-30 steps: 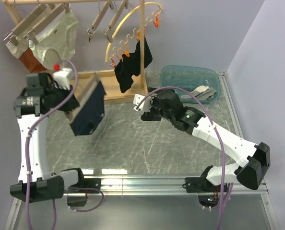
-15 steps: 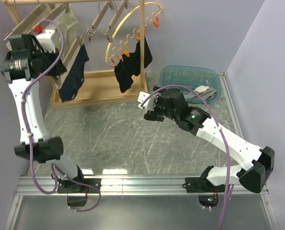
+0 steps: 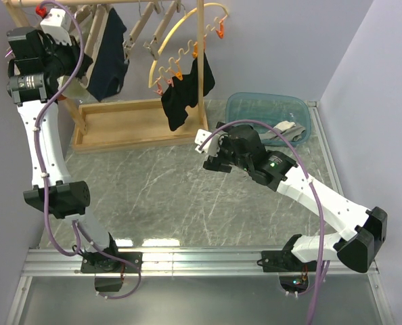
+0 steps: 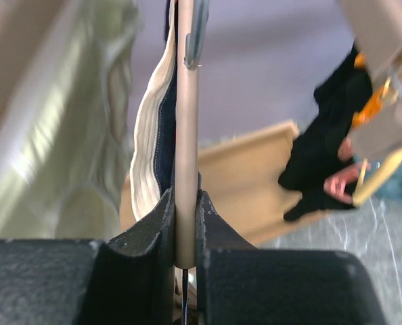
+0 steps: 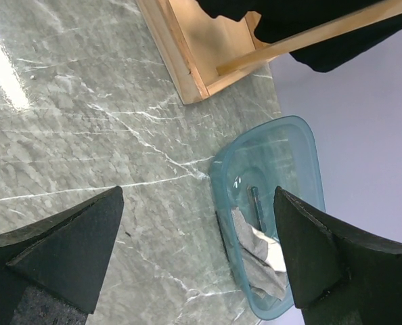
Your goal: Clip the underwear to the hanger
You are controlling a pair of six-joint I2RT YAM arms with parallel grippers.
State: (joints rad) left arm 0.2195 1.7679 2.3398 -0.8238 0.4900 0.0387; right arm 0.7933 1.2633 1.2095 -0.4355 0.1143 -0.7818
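Left gripper (image 4: 185,203): fingers clamped on light-wood bar hanger (image 4: 185,122). Navy-blue briefs with beige waistband (image 4: 163,152) (image 3: 108,57): edge-on, mostly hidden at wrist; fuller overhead. Right gripper (image 5: 198,196): fingers wide apart.

Your rack (image 3: 130,123) stands in the far left corner of the bench. High up by its rail, the underwear (image 3: 108,57) hangs from the hanger (image 4: 186,122), left of the black garment (image 3: 182,101). The hanger's bar sits between the fingers of your left gripper (image 4: 185,203). The tub (image 3: 255,107) sits in the far right corner. Your right gripper (image 5: 197,191) hangs over mid-bench, before the rack and left of the tub.
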